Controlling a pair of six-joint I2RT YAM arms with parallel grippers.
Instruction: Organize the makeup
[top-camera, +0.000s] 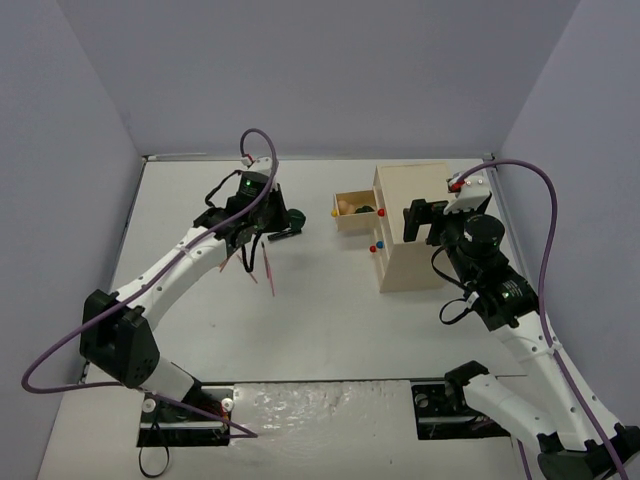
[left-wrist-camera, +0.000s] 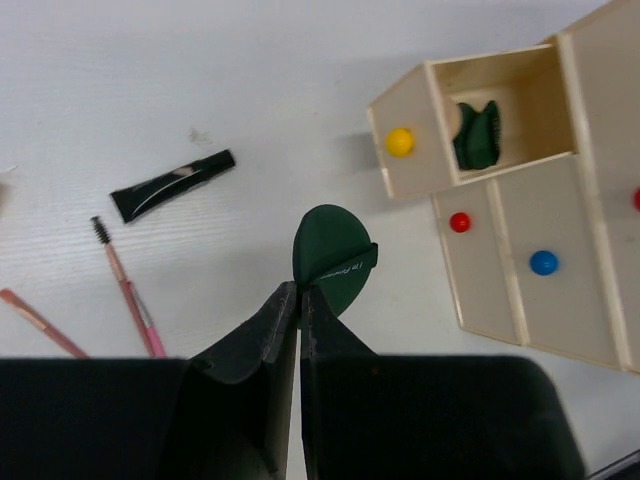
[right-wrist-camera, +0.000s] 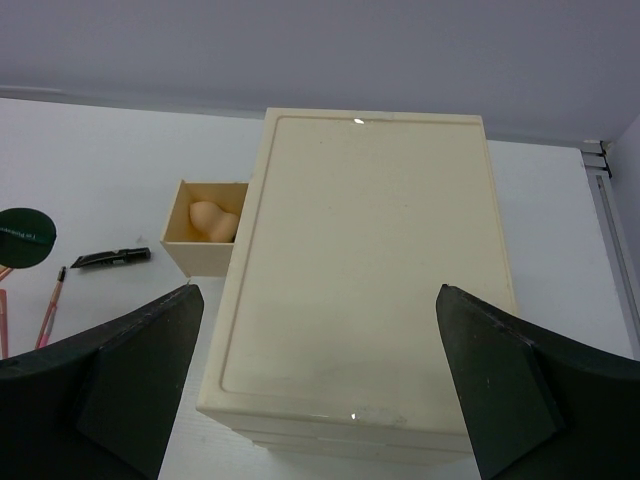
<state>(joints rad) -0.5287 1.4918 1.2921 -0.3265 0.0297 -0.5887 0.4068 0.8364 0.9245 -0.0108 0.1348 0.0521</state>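
Left gripper (left-wrist-camera: 299, 296) pinched shut on rim of green compact (left-wrist-camera: 330, 255), which sits just ahead of fingertips. Black tube (left-wrist-camera: 172, 186) and pink pencils (left-wrist-camera: 128, 290) ahead-left. Right gripper (right-wrist-camera: 320, 390) wide open, empty, above drawer box (right-wrist-camera: 365, 260).

Counting one box (right-wrist-camera: 360, 270) with one drawer (left-wrist-camera: 500, 95) pulled open; counting four knobs in the left wrist view: one yellow knob (left-wrist-camera: 400, 141), two red knobs (left-wrist-camera: 460, 221) (left-wrist-camera: 637, 198), one blue knob (left-wrist-camera: 543, 262); finding two green compacts (left-wrist-camera: 328, 250) (left-wrist-camera: 478, 135); noting one black tube (left-wrist-camera: 172, 186); making out three pink pencils (left-wrist-camera: 128, 290) (left-wrist-camera: 40, 322); spotting one peach sponge (right-wrist-camera: 208, 220); totalling seven makeup pieces; seeing two arms (top-camera: 190, 255) (top-camera: 520, 320).
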